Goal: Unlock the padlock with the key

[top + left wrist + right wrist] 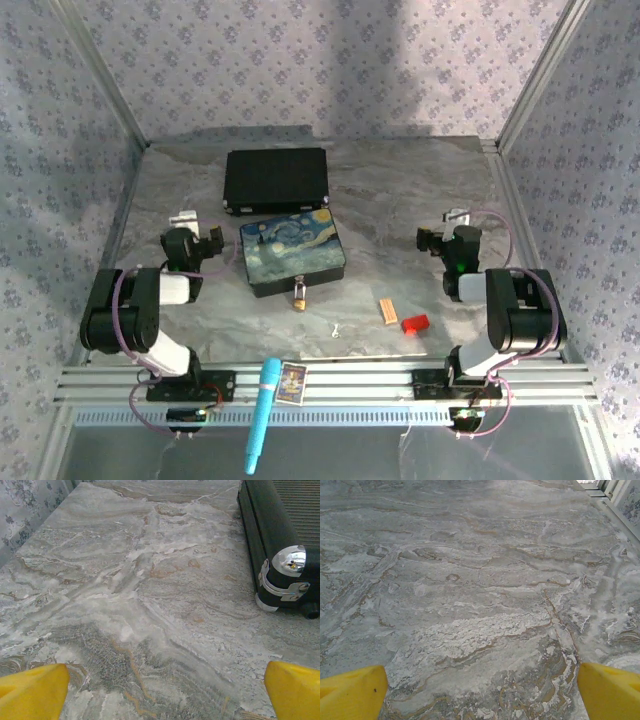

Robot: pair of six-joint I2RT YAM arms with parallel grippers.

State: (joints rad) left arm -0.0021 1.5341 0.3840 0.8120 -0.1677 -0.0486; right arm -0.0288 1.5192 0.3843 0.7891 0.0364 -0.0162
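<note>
Nothing started, key pickup first I judged; my left gripper (pixel 165 692) and right gripper (pixel 480 692) were spread wide, empty; key (pixel 337 328) lay left-behind right gripper; padlock (pixel 299 293) right-behind left gripper; next needed fine pinch on key.

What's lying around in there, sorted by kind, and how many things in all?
2 boxes: black case, painted box
2 blocks: tan wooden block, red block
1 padlock
1 key
1 blue pen-like stick, on the front rail
1 small picture card, on the front rail
Total: 8
</note>
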